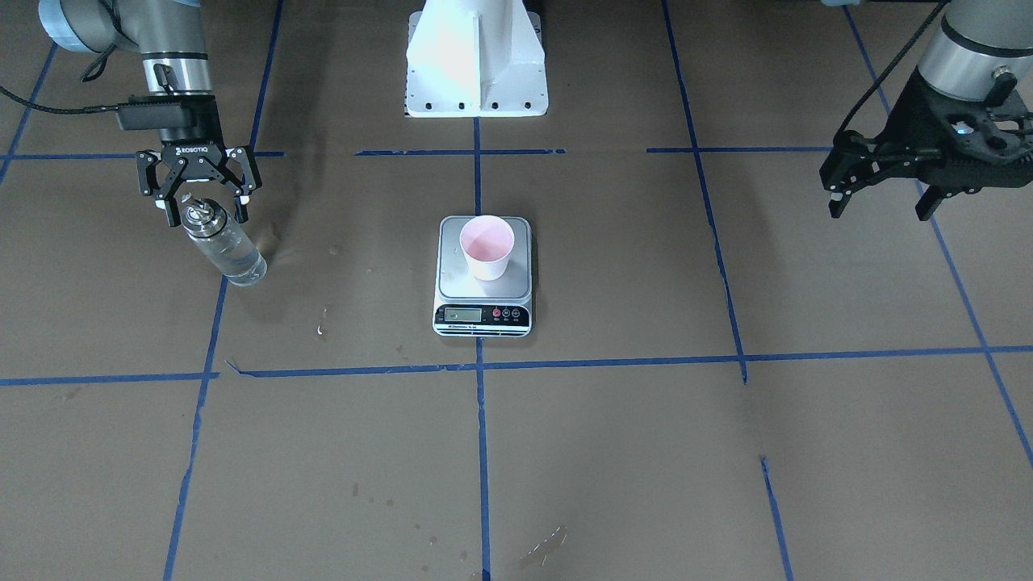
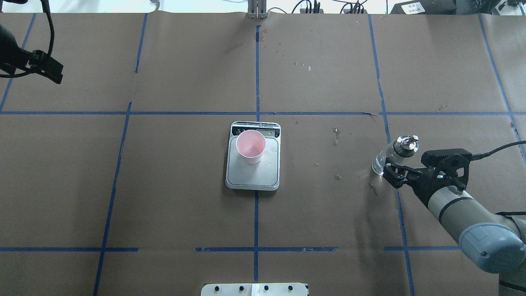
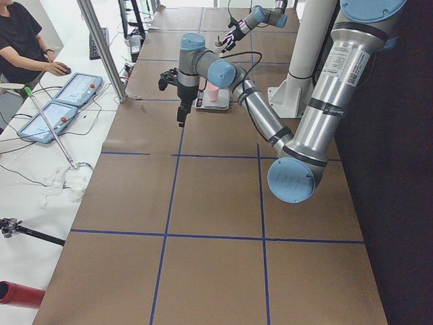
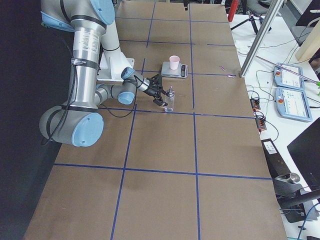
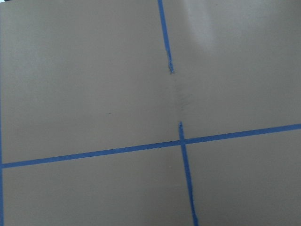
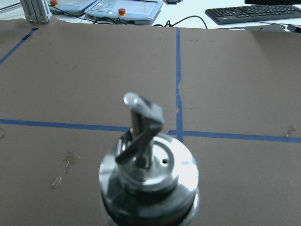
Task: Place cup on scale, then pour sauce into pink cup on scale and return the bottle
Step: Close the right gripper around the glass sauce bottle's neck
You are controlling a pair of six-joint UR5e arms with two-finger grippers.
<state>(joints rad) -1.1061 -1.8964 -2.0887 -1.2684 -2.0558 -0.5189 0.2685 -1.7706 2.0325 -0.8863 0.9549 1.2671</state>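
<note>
The pink cup (image 1: 487, 246) stands upright on the steel scale (image 1: 484, 292) at mid-table; both also show in the overhead view, the cup (image 2: 250, 146) on the scale (image 2: 252, 179). The clear glass bottle (image 1: 232, 252) with a metal spout stands on the brown paper, holding clear liquid. My right gripper (image 1: 207, 216) is open, its fingers spread on either side of the bottle's metal top without gripping it. The right wrist view shows the spout (image 6: 143, 122) close up. My left gripper (image 1: 878, 211) is open and empty, raised far from the scale.
The white robot base (image 1: 476, 64) stands behind the scale. Blue tape lines grid the brown paper. Wet spots (image 2: 336, 133) lie between the scale and the bottle. An operator (image 3: 24, 40) and control tablets (image 3: 64, 101) are beyond the table's far edge.
</note>
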